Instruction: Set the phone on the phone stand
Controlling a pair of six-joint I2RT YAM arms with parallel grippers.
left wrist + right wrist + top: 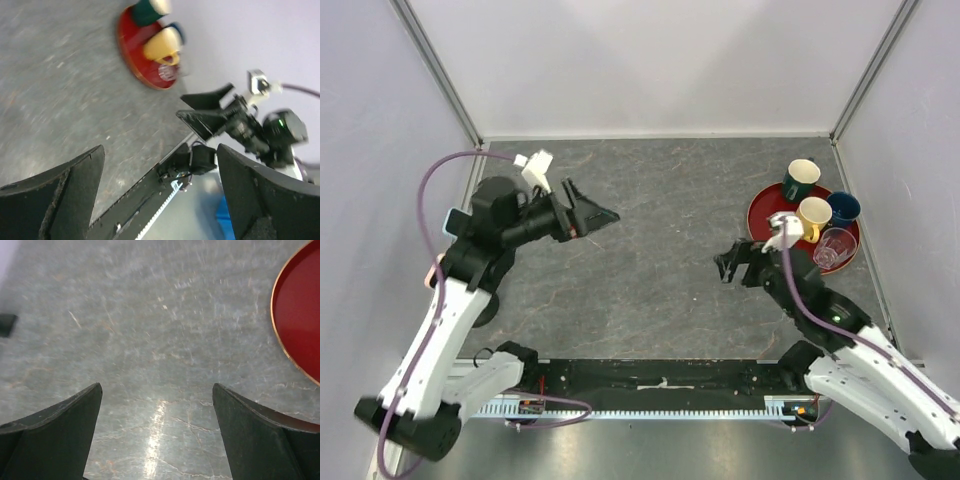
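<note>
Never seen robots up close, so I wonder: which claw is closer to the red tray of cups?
Right. The right gripper is just off the red tray's near-left edge, while the left gripper is far across the table from it.

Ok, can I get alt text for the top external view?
Two open, empty grippers hover over a grey table: the left gripper toward the upper left, the right gripper right of centre. A red tray at the right holds a green cup, a yellow cup, a blue cup and a clear glass.
</note>
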